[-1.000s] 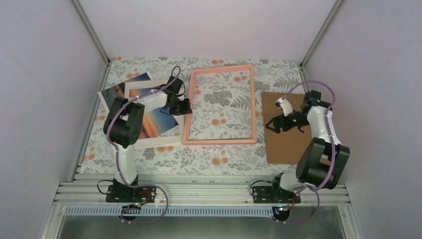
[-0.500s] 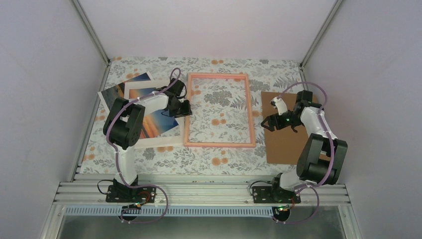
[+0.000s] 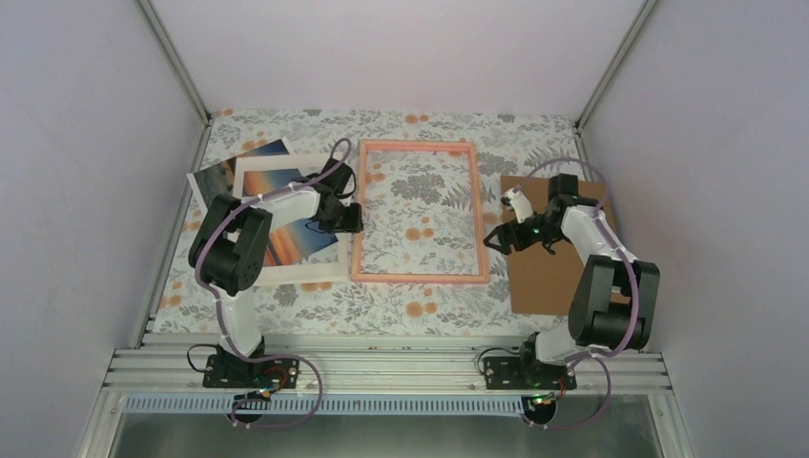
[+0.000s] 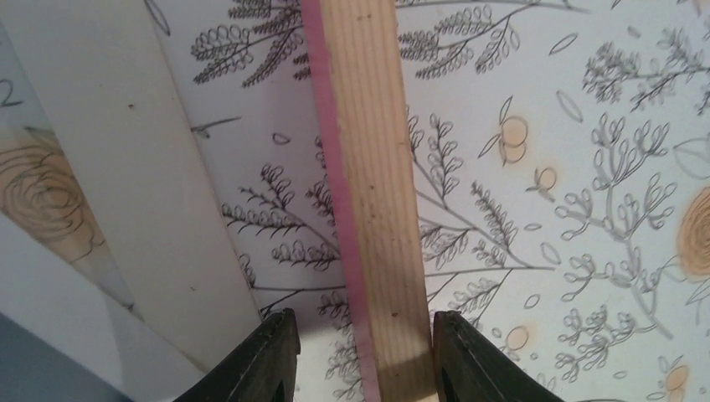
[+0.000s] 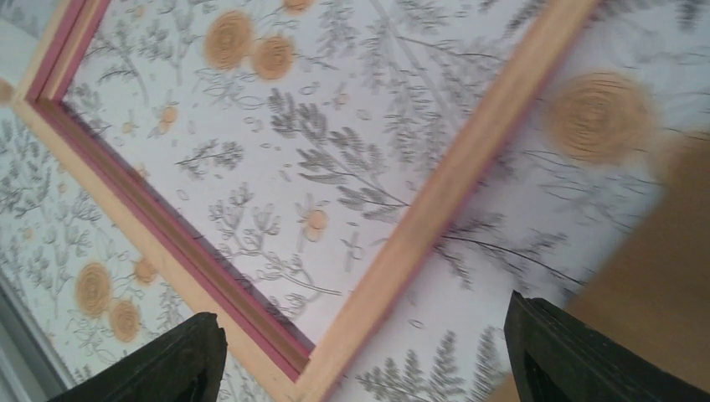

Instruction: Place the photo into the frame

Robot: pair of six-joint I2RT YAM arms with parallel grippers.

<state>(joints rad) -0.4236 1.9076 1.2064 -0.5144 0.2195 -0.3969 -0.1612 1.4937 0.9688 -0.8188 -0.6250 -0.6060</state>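
The pink frame (image 3: 420,278) lies flat on the flowered cloth in the middle of the table. My left gripper (image 3: 351,218) straddles its left rail (image 4: 377,209). In the left wrist view that gripper (image 4: 364,322) is open: the right finger sits against the rail and the left finger stands clear of it. The photo (image 3: 286,234), a sunset print, lies at the left under a cream mat board (image 3: 250,172), showing through its window. My right gripper (image 3: 501,239) hovers wide open over the frame's right rail (image 5: 469,159) near a corner, holding nothing (image 5: 362,314).
A brown backing board (image 3: 549,277) lies right of the frame, under the right arm, and shows again (image 5: 670,276). The cream mat board's edge (image 4: 126,167) runs just left of the left gripper. Grey walls close in the table on three sides.
The frame, raised and tilted a second ago, now lies flat. My left gripper's jaws have opened off the rail. The right gripper has moved left, from over the backing board to the frame's right rail.
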